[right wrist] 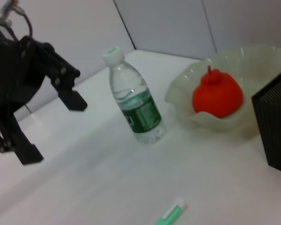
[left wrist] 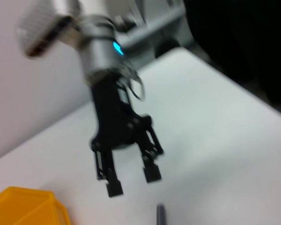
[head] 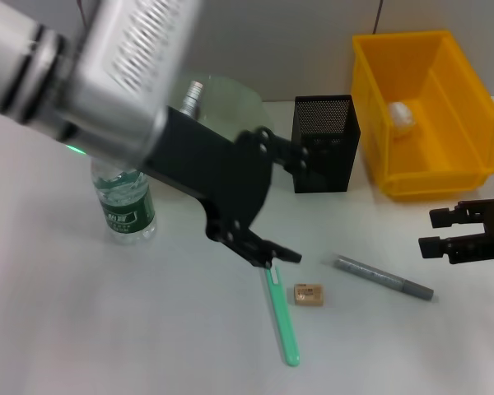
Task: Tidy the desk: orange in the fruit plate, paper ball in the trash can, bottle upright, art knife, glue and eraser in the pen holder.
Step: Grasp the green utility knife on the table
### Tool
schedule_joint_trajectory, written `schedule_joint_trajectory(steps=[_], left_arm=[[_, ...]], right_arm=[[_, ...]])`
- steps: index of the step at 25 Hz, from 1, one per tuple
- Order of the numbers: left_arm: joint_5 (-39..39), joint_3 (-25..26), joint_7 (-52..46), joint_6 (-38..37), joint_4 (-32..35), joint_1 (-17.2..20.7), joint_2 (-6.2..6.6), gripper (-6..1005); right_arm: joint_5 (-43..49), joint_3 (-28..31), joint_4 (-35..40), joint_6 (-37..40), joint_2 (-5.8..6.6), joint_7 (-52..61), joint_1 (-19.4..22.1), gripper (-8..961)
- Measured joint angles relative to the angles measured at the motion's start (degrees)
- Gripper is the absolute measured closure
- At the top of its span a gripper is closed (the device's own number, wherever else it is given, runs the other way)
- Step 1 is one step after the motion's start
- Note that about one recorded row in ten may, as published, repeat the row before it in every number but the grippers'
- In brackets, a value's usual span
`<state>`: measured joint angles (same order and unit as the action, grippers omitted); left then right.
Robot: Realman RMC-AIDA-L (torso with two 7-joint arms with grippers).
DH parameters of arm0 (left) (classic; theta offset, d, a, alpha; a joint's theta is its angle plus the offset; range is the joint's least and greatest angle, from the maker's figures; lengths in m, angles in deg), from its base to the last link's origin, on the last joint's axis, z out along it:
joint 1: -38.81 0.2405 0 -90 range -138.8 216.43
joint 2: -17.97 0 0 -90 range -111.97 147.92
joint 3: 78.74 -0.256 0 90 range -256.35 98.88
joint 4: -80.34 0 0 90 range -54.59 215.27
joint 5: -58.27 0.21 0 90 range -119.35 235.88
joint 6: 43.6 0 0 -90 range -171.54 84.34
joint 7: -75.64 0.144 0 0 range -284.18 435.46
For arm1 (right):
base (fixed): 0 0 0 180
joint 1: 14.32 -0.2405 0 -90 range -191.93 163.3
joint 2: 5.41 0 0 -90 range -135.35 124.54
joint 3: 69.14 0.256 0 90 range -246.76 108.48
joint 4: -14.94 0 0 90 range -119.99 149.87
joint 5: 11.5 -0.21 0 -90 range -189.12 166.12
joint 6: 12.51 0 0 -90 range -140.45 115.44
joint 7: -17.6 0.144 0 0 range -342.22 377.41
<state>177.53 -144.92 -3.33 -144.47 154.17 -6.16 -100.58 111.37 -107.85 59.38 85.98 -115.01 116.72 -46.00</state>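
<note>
Above the green art knife (head: 281, 317) hangs the left gripper (head: 267, 255), jaws spread to grab it; right gripper (head: 438, 232) waits open near the trash can (head: 370, 107).

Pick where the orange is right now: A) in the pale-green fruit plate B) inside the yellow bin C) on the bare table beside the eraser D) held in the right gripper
A: the orange sits inside the wavy-rimmed fruit plate, next to the upright bottle.
</note>
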Motion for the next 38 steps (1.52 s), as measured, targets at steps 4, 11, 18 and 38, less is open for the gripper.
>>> schedule_joint_trajectory(steps=[4,11,18,38], left_arm=[[4.03,-7.57,7.43,3.95,1.09,-0.77,-0.14,168],[9.78,-14.36,18.65,3.86,2.55,-1.78,-0.37,169],[14.34,-22.13,22.59,6.76,1.8,-2.67,-0.56,169],[16.77,-45.05,18.72,24.3,-11.2,-11.86,-0.63,170]], right_arm=[[0.64,0.42,0.0,-0.17,0.43,1.75,-0.76,177],[4.46,4.92,-0.21,0.05,1.73,6.22,-2.35,177],[4.54,5.68,-0.48,-0.81,1.95,6.8,-2.44,177],[4.98,5.22,-0.31,-0.67,1.38,4.72,-2.56,177]])
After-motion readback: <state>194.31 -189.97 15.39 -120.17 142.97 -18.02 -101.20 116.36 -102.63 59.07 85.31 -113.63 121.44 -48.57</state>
